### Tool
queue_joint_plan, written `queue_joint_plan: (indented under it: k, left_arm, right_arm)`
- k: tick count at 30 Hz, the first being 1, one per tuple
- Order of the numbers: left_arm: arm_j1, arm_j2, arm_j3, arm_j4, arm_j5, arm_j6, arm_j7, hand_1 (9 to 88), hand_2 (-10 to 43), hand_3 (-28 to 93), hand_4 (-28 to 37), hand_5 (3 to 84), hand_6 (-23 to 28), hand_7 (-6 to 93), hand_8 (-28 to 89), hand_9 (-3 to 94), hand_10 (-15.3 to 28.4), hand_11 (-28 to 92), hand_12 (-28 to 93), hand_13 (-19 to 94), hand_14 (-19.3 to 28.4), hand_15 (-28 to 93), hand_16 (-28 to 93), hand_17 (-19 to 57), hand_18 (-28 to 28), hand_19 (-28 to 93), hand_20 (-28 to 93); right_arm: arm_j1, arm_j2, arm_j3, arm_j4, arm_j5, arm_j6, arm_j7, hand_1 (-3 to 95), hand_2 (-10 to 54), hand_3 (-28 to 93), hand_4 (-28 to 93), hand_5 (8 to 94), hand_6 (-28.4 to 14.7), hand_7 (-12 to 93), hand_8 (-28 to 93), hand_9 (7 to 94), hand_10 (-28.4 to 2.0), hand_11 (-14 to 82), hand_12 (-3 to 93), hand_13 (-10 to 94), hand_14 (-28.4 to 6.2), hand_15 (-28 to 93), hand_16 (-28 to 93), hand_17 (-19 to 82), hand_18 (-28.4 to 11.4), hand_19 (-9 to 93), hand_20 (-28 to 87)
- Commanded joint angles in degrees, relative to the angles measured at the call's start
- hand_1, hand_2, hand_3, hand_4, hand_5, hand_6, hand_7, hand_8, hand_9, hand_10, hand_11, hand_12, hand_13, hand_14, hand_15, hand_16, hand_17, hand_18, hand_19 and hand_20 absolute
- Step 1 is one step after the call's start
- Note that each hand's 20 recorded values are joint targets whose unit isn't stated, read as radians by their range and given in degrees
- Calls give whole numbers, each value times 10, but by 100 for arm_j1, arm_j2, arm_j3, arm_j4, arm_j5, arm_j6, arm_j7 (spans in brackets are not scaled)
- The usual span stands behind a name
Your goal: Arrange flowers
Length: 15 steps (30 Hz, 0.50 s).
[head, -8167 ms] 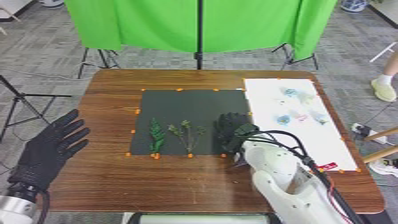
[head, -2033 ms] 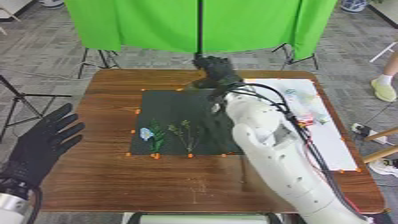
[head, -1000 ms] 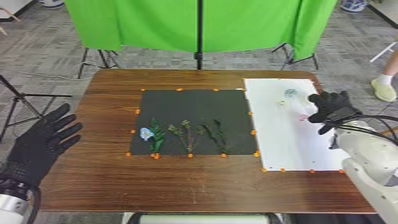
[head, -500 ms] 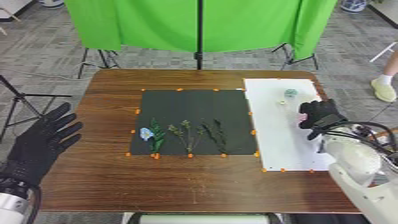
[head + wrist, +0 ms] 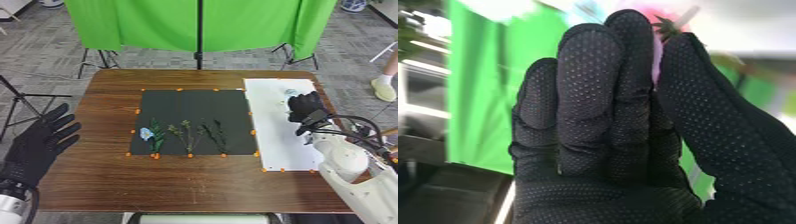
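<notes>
Near the table's [image 5: 213, 190] right edge, the right robot hand [image 5: 306, 104], narrowed, pinches a pink flower [image 5: 657, 59] between thumb and fingers, near their tips.

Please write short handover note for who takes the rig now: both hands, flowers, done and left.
Left hand: open, beside the table's left edge, holding nothing.
Right hand: over the white sheet, seems to pinch a pink flower between fingers and thumb.
Done: leafy green sprig, thin sprigs, dark green stems and light blue flower lie on the black sheet.
Left: place pink flower; probably also pale blue-green flower.
</notes>
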Motion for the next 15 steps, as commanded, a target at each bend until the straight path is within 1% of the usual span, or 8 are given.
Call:
queue_joint_plan:
  k: [1,3,4,7,11,13,14,15]
  left_arm:
    - [82,99,-54,18,-34,143,10,251,-6,696,-282,238,16,206,-118,186,94,205,159,131,118,323,-3,-120,182,400,73]
    - [30,130,4,38,-40,135,-3,251,-6,696,-283,238,15,206,-118,186,94,206,159,131,118,323,-3,-121,182,400,73]
    - [-20,155,43,60,-48,113,-34,250,-6,697,-282,238,16,206,-118,186,94,206,159,131,118,323,-3,-121,182,400,74]
    - [-86,170,128,77,-41,101,-67,251,-6,696,-282,238,16,206,-118,186,94,206,159,131,118,325,-2,-121,182,401,74]
    - [-56,148,173,53,-24,129,-6,251,-6,697,-282,238,15,205,-118,186,94,206,159,131,118,324,-2,-120,182,400,74]
    - [-55,141,192,48,-15,125,10,251,-6,697,-282,238,15,206,-118,186,94,206,160,131,118,324,-2,-120,182,400,74]
    - [-74,104,192,41,9,105,-18,251,-6,697,-282,238,15,205,-118,186,94,207,160,131,118,324,-3,-120,182,400,74]
    - [-70,114,208,30,11,127,12,251,-6,697,-282,238,15,205,-118,186,93,207,160,131,118,324,-3,-121,182,401,74]
  right_arm:
    - [2276,-1430,-1490,289,197,403,-809,485,-95,863,-283,729,30,478,-157,900,-16,141,440,809,18,431,413,316,-152,759,384]
    - [2631,-1805,-1819,533,233,414,-949,483,-95,863,-283,730,31,477,-156,899,-16,138,438,809,19,429,417,315,-151,759,384]
    - [2729,-2021,-1881,670,170,414,-1061,483,-95,862,-283,730,31,476,-155,898,-17,138,438,809,20,427,418,315,-151,758,384]
    - [2882,-2545,-2033,924,22,293,-1276,483,-95,857,-283,728,33,475,-154,897,-16,137,438,806,21,425,422,313,-150,757,384]
    - [2883,-3081,-2162,1231,-286,112,-1589,484,-95,853,-283,725,34,476,-153,896,-16,135,439,804,19,421,425,310,-147,753,383]
    - [2836,-3305,-2188,1387,-526,-8,-1767,484,-95,851,-283,724,34,478,-153,895,-16,135,439,803,19,420,425,310,-146,751,382]
    - [2785,-3422,-2156,1447,-676,-118,-1879,485,-95,850,-283,724,35,478,-153,895,-16,135,439,803,19,420,425,310,-146,751,382]
    - [2797,-3476,-2229,1510,-718,-143,-1914,485,-95,850,-283,724,35,478,-154,895,-16,135,439,802,18,421,425,310,-146,751,382]
